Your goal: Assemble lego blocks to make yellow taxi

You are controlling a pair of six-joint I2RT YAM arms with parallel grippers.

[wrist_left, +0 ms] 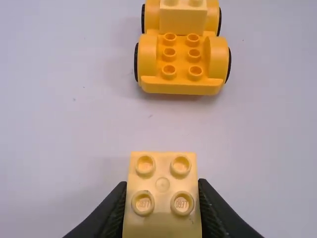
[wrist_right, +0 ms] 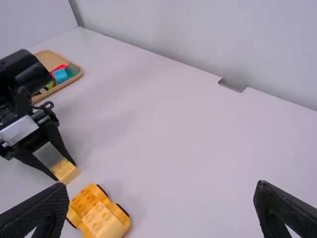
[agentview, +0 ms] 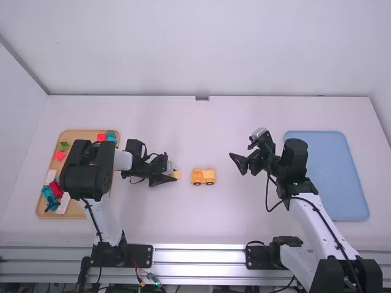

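We're at block placement: left gripper (wrist_left: pixel 162 183) holds a yellow block (wrist_left: pixel 162 218) near the wheeled base (wrist_left: pixel 182 88) on the counter (agentview: pixel 183 213), mounted block (wrist_left: pixel 183 21) already on it. Next we need ours over the bare studs (wrist_left: pixel 169 54), squared up, pressed down. Right gripper (wrist_right: pixel 161 187) wide, empty.
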